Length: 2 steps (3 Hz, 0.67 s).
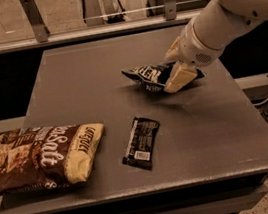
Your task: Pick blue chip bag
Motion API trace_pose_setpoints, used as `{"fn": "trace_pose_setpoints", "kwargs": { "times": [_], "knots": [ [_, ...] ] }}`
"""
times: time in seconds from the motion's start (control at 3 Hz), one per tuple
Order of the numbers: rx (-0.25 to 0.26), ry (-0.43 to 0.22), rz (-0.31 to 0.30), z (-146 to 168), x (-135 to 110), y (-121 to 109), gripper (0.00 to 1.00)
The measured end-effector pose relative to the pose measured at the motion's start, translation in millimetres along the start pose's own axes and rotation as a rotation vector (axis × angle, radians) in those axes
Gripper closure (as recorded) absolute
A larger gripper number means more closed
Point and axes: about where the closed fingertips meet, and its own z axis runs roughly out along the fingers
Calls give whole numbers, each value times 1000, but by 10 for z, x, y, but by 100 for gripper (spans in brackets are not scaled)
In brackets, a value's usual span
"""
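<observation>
Bag: small glossy navy-blue chip bag [145, 76], right of centre on the dark grey table [80, 87].
Gripper: cream two-finger gripper [173, 72], toward the right edge, fingers closing on the bag's right end.

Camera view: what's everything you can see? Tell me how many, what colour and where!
small dark navy-blue glossy chip bag: one, navy with white letters, far right-middle of the table
large brown-and-cream snack bag: one, brown and cream, table's front left edge
slim black wrapped bar: one, black with white label, front middle
flat grey table: one, dark grey, centre
upright metal posts: two, grey, behind the table
white robot arm: one, white, upper right
end effector: one, cream, at the chip bag's right end
</observation>
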Motion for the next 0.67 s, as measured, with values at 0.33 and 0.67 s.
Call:
{"fn": "trace_pose_setpoints", "kwargs": {
  "times": [0.33,0.67],
  "knots": [
    [0,0,-2,-1,-12,7,65],
    [-12,-20,10,-26,-39,1,88]
  ]
}}
